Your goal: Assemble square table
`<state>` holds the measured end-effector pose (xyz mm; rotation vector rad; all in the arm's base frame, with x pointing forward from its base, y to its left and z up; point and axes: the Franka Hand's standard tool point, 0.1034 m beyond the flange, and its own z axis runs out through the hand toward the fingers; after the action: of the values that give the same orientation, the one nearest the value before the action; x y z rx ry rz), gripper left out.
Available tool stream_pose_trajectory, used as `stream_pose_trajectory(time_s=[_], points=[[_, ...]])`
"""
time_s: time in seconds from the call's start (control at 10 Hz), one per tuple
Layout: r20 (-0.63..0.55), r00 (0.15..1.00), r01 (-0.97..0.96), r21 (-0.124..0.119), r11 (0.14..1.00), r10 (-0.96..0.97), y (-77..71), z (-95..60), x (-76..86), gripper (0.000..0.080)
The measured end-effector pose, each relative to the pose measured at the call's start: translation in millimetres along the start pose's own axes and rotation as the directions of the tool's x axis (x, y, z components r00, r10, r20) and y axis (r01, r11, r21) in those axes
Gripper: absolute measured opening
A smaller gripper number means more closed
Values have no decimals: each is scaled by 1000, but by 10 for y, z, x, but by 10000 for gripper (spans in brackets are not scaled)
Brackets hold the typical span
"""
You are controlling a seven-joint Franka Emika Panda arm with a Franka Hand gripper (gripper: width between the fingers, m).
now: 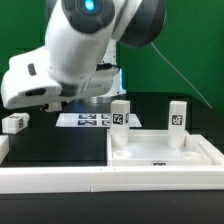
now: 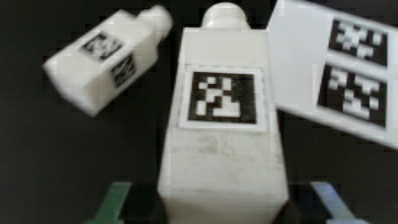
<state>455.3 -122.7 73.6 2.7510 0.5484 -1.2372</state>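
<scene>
In the wrist view a white tagged leg (image 2: 222, 120) fills the space between my gripper's (image 2: 217, 205) two fingers, which stand shut on its sides. A second leg (image 2: 107, 60) lies tilted on the black table just past it. In the exterior view the white square tabletop (image 1: 165, 160) lies at the right, with two legs (image 1: 120, 120) (image 1: 177, 118) standing upright in its far corners. A loose leg (image 1: 15, 122) lies at the exterior view's left. The arm's white body hides most of the gripper and the held leg in that view.
The marker board (image 1: 90, 120) lies flat in front of the arm's base and shows beside the held leg (image 2: 347, 60) in the wrist view. A long white border rail (image 1: 60, 180) runs along the table's front edge.
</scene>
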Motion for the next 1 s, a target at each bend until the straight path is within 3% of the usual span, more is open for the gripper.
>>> stream_pose_trajectory(time_s=[0.1, 0.2, 0.5, 0.6, 0.7, 0.8, 1.0], points=[[-34, 999, -7, -9, 1000, 7, 43, -104, -23, 290], [-99, 995, -6, -32, 999, 3, 67, -153, 32, 290], [-297, 955, -11, -47, 999, -4, 115, -185, 58, 290], [-345, 938, -25, -33, 999, 12, 112, -347, 61, 290], [-398, 917, -56, -49, 997, 32, 169, -558, 86, 290], [-480, 877, -49, -75, 996, 7, 218, -605, 144, 290], [-590, 808, -64, -79, 995, 5, 244, -581, 137, 290]])
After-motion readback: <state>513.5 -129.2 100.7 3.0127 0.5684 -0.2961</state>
